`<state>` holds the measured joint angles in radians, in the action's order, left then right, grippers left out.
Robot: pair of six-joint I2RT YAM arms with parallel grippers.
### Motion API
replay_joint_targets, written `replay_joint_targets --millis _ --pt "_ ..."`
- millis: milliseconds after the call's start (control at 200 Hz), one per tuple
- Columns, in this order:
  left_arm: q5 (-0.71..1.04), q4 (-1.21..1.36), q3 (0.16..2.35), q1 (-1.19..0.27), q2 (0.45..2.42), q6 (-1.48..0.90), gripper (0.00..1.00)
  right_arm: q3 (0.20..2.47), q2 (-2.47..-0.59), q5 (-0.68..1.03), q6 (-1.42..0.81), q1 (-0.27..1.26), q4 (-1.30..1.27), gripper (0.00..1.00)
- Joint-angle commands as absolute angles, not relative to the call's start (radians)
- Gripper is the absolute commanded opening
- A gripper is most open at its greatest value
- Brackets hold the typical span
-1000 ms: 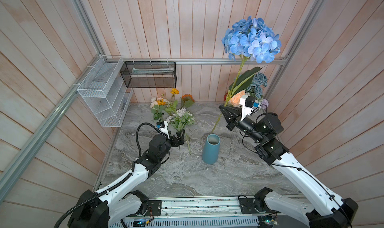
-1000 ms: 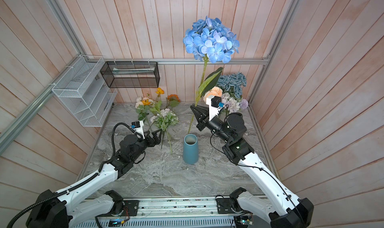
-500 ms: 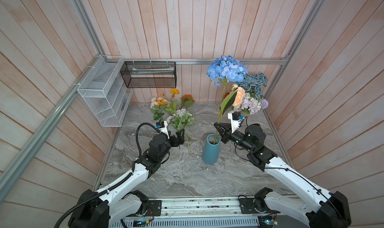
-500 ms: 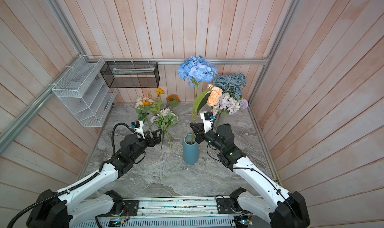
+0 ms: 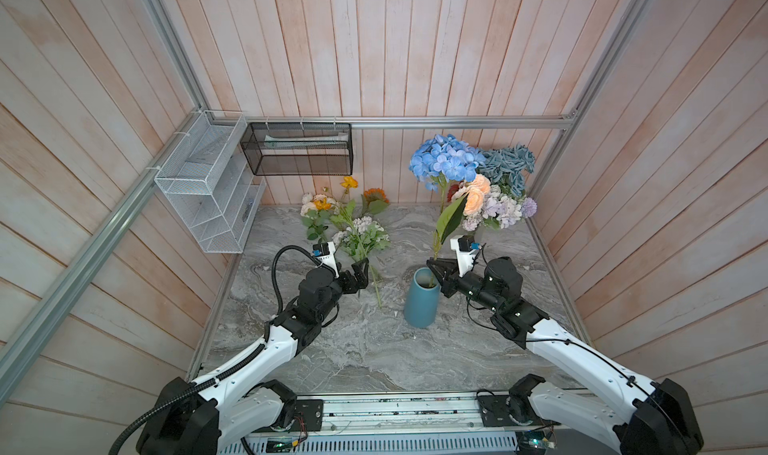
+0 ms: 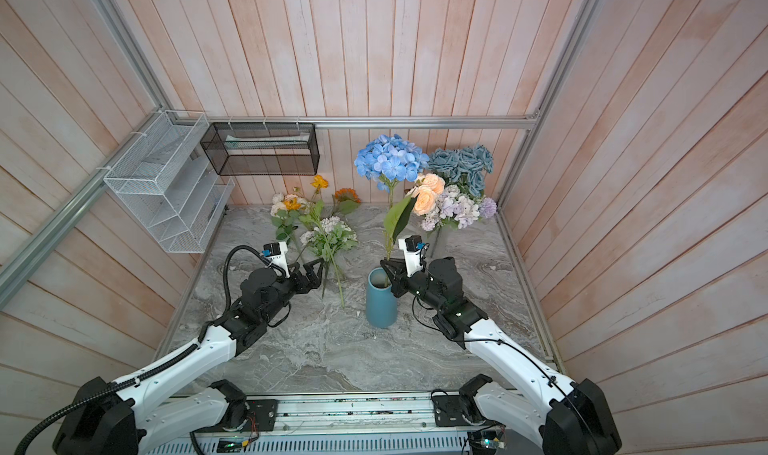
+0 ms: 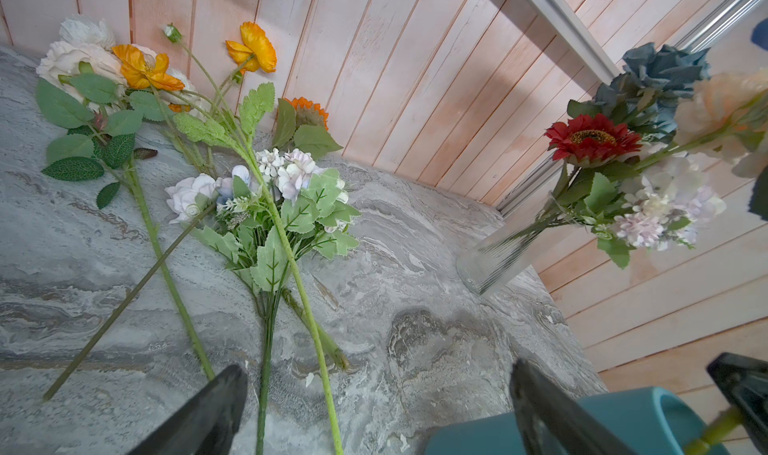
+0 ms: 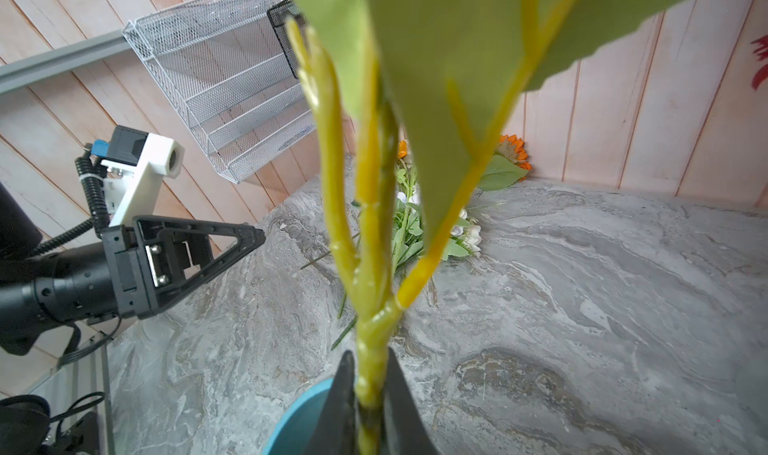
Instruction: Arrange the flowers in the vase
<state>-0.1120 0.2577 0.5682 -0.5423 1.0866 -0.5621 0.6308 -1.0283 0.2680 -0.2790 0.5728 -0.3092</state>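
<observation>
No legible text or labels

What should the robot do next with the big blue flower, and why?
Probably open the right pincer and let go. The hydrangea stands with its stem already down in the vase, and the jaws sit on it just above the rim, so it likely needs no more holding.

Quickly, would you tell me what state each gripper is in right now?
Left gripper: open, holding nothing.
Right gripper: closed on the blue hydrangea by its stem, over the teal vase.
</observation>
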Motion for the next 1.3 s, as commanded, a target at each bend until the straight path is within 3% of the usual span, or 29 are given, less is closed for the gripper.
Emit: replay_joint_targets --millis 0,615,930,1080,1295 --pt "-0.114 0.255 0.594 -0.537 1.094 -0.568 1.0 0.621 -1.005 0.247 -0.269 0.578 -0.304 0.21" --pt "-0.098 0.196 0.627 -0.537 1.177 -0.527 0.99 0.692 -0.915 0.251 -0.252 0.578 -0.143 0.37" --pt "-0.028 0.19 0.655 -0.543 1.36 -0.586 0.84 0.669 -0.778 0.134 -0.195 0.568 -0.112 0.54" --pt "0.004 0.214 0.656 -0.558 1.444 -0.618 0.69 0.626 -0.759 0.101 -0.203 0.554 -0.148 0.55" --pt "0.003 0.175 0.733 -0.605 1.583 -0.601 0.6 0.609 -0.776 0.108 -0.207 0.544 -0.189 0.57"
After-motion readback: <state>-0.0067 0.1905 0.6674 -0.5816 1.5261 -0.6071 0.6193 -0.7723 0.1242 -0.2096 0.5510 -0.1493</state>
